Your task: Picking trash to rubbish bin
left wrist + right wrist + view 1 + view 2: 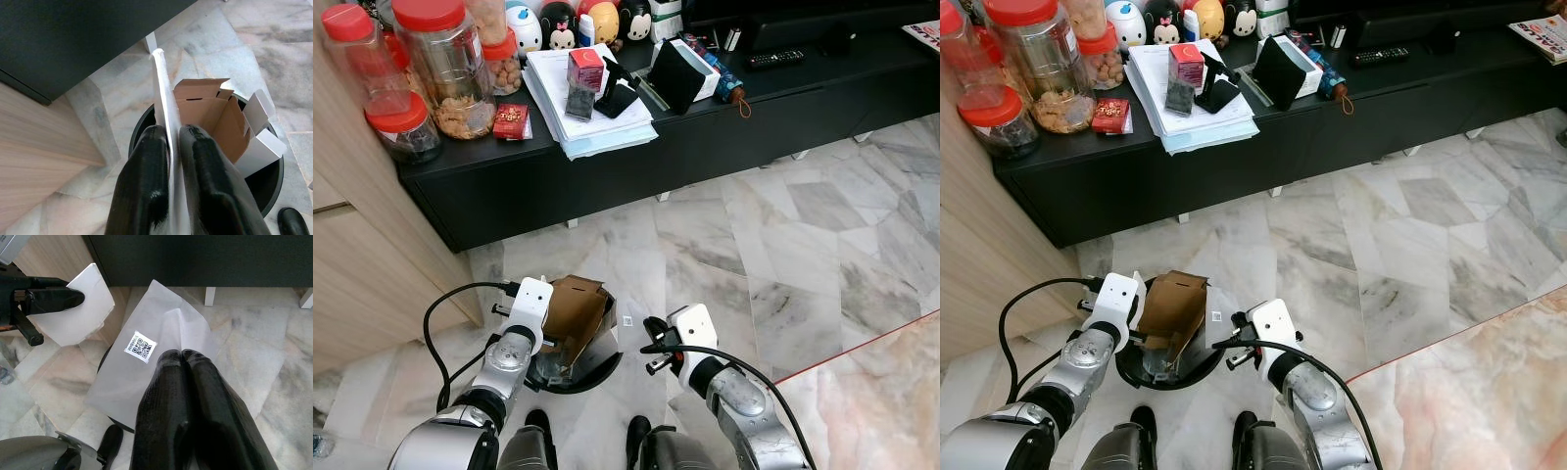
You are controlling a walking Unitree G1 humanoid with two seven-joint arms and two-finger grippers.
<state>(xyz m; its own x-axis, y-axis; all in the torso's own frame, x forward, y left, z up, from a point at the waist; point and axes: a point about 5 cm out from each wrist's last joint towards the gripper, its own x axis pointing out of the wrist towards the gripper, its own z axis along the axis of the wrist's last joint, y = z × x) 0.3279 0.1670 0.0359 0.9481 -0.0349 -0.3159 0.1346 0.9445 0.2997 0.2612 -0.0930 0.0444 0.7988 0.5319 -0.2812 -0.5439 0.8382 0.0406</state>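
- The left gripper [173, 147] pinches a white card [164, 88] edge-on, over the black bin [274, 181].
- The right gripper [183, 357] is clamped on a white sheet [161, 338] bearing a QR label [140, 346], just beside the bin.
- A brown box [576, 311] stands tilted in the bin, on marble floor [783, 245].
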